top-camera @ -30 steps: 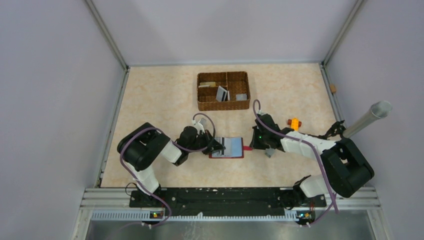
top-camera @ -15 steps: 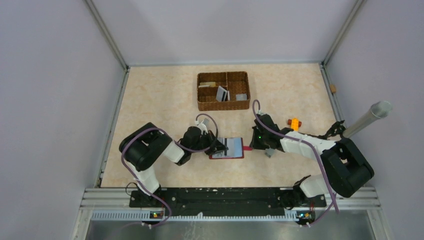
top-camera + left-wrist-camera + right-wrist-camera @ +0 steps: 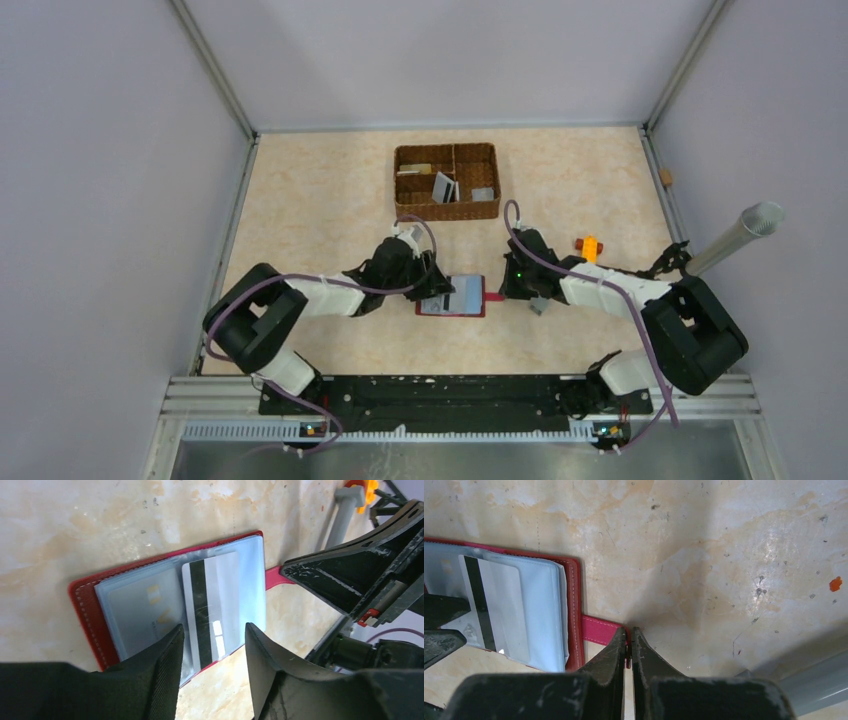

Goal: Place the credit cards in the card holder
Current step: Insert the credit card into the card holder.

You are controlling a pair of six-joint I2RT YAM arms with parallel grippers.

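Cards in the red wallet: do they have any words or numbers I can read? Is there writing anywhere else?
No text can be read anywhere in these views.
Striped card in the card holder: only a dark stripe, no words show.
Pocketed card beside it: faint gold marks, too blurred to read.
Basket cards in the wicker basket: too small to tell.

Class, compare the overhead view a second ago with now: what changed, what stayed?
The left arm stretched out, its elbow swinging left and nearer; the left gripper, open over the striped card, kept to the card holder's left edge. The right gripper, shut on the snap tab, and the basket did not move.
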